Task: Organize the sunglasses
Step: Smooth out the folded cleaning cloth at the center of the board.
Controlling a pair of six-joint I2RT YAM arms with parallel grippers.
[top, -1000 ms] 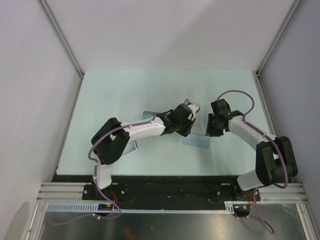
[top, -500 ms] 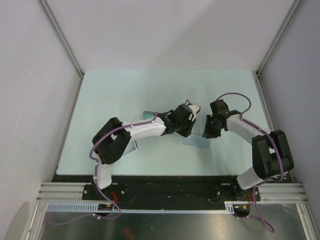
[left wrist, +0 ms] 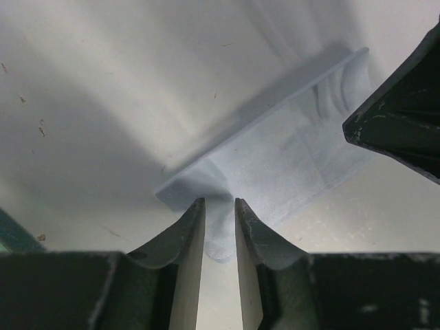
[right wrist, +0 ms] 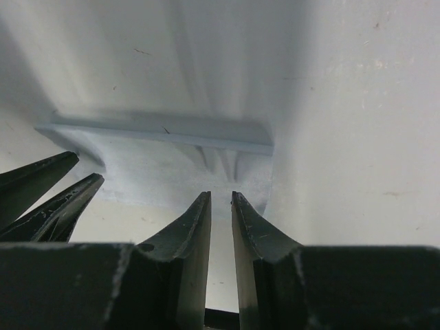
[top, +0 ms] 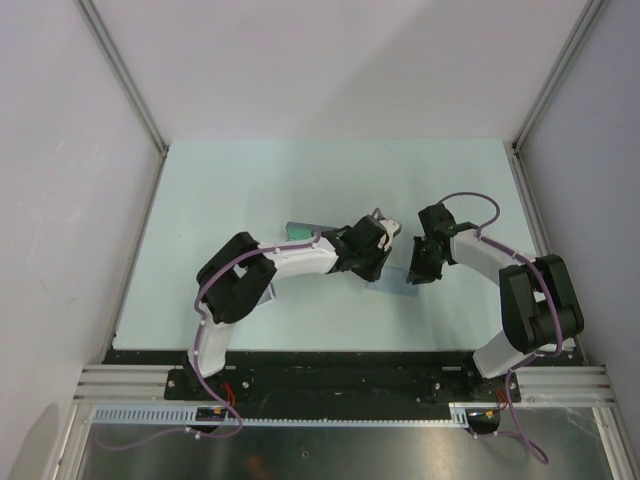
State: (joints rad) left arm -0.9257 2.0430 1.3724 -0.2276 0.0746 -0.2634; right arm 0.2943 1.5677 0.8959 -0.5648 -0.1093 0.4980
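Note:
A grey-blue cloth (top: 390, 282) lies on the table between my two grippers. In the left wrist view my left gripper (left wrist: 220, 203) is slightly open just above a near corner of the cloth (left wrist: 295, 158), which lies flat. In the right wrist view my right gripper (right wrist: 221, 196) is slightly open just above the cloth's edge (right wrist: 151, 172), near another corner. The grippers (top: 376, 266) (top: 412, 270) stand close together. The sunglasses do not show clearly; a small pale piece (top: 386, 216) peeks out beyond the left wrist, and I cannot tell what it is.
A teal-edged thing (top: 298, 230) lies behind the left forearm. A grey oblong (top: 264, 292) lies under the left elbow. Metal rails and walls bound the table at left, right and back.
Both grippers have come down over the cloth. The right gripper moved nearer; the left arm drew back a little.

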